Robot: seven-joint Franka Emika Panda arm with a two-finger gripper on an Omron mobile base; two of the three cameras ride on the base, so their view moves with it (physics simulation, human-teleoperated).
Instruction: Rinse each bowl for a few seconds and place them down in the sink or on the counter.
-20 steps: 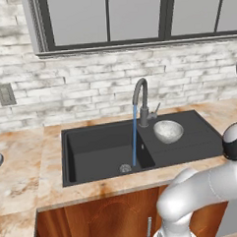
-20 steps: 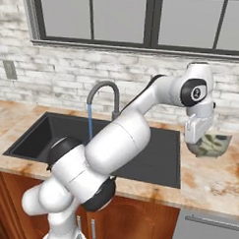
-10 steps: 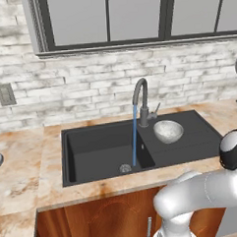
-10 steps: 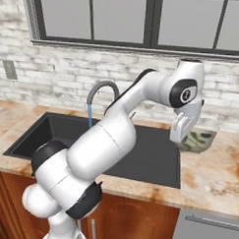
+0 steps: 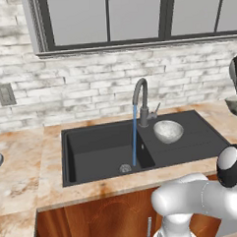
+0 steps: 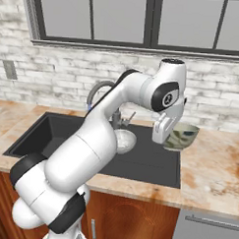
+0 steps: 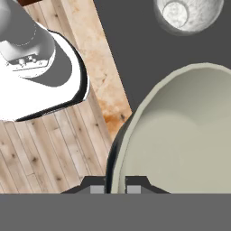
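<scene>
My arm is glossy white, built of fat rounded segments with dark grey-black joint bands and round black end caps carrying a small white mark, a white block-shaped hand, and two small dark fingers with grey tips.

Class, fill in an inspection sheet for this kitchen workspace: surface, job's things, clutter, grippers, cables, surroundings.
Surface: marbled beige-orange counter, glossy.
Job's things: black sink; tap running into the deep basin; speckled bowl on the sink's shallow side; second bowl held aloft over the sink's right edge.
Clutter: grey object at the counter's far left edge, too cut off to identify.
Grippers: gripper shut on the second bowl's rim.
Cables: nothing seen.
Surroundings: brick wall, window, wall socket, wooden cabinets.
</scene>
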